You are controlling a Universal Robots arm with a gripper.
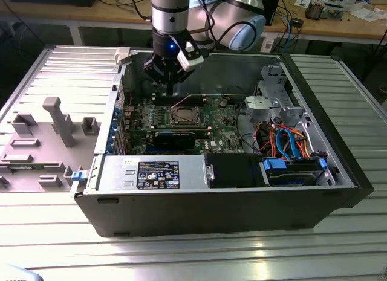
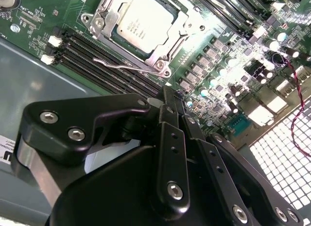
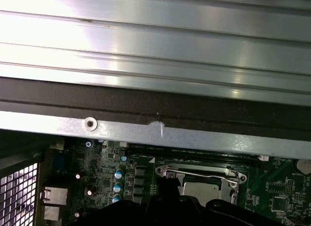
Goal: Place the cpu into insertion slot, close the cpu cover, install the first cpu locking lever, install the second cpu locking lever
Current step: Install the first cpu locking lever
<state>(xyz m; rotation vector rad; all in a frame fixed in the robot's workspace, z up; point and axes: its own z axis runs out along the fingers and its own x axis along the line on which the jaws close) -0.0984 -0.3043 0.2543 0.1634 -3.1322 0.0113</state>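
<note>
**Cover down on the cpu, no lever in hand**

In the second wrist view the cpu (image 2: 142, 26) sits in the slot (image 2: 163, 66) with the cover (image 2: 108, 14) lying flat around it. One wire lever (image 2: 114, 63) slants up from the socket's edge out over the memory slots (image 2: 92, 48).

The gripper (image 1: 170, 81) hangs above the board (image 1: 221, 121), just off the socket, fingers (image 2: 171, 138) drawn together with nothing between them.

To do the lever step well, I judge the fingertip should press near the lever's free end, sweep it down and sideways under its hook, and stay off the chip and nearby capacitors (image 2: 214, 82).
</note>
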